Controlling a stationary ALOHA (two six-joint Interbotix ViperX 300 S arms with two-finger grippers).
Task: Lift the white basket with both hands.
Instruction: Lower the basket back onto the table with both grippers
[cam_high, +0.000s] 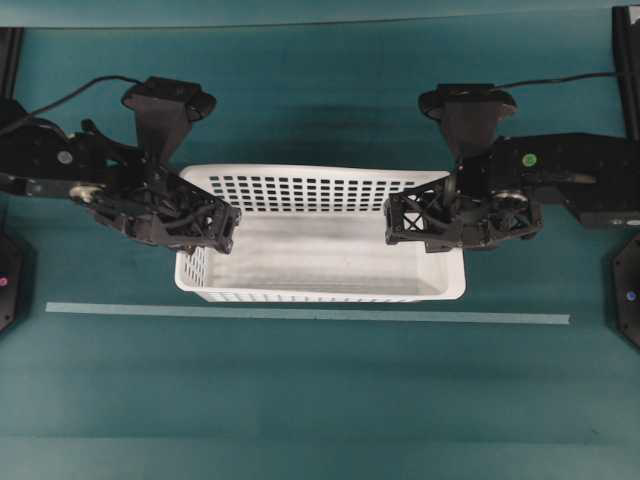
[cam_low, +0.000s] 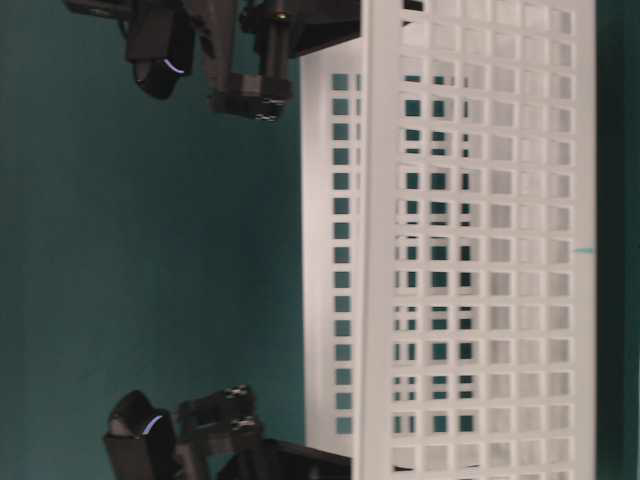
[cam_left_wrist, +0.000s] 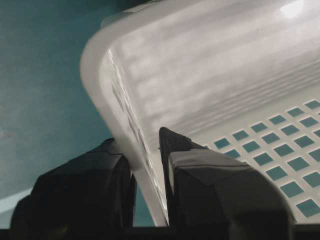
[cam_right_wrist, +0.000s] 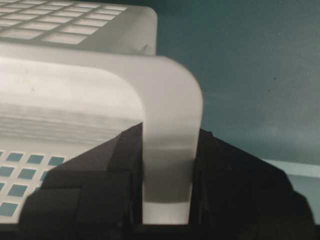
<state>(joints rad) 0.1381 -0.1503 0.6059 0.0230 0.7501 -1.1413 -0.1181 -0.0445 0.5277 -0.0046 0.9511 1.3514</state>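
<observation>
The white basket stands lengthwise across the middle of the teal table, with slotted walls and a smooth bottom. My left gripper straddles its left end wall. In the left wrist view one finger is outside the rim and one inside, and the left gripper is shut on the basket wall. My right gripper is at the right end. In the right wrist view the right gripper is shut on the rolled rim of the basket, which fills the space between the fingers.
A pale tape strip runs across the table just in front of the basket. Black arm bases stand at the far left and far right edges. In the table-level view the basket is turned sideways.
</observation>
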